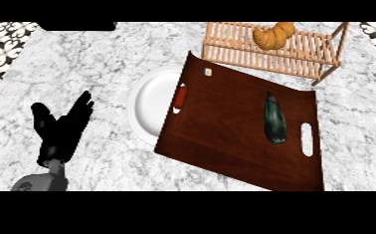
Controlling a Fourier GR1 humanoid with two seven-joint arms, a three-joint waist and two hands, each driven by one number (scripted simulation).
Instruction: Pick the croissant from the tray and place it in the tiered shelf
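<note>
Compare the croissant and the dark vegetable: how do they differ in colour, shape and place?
Colour: the croissant is golden brown, while the dark vegetable is almost black-green.
Shape: the croissant is short and curved; the vegetable is long and nearly straight.
Place: the croissant lies on the wooden shelf, the vegetable on the brown tray.
Shared: no hand touches either; the left hand rests open at the left.

Left robot hand (62, 128) open, fingers up, grey forearm below
</note>
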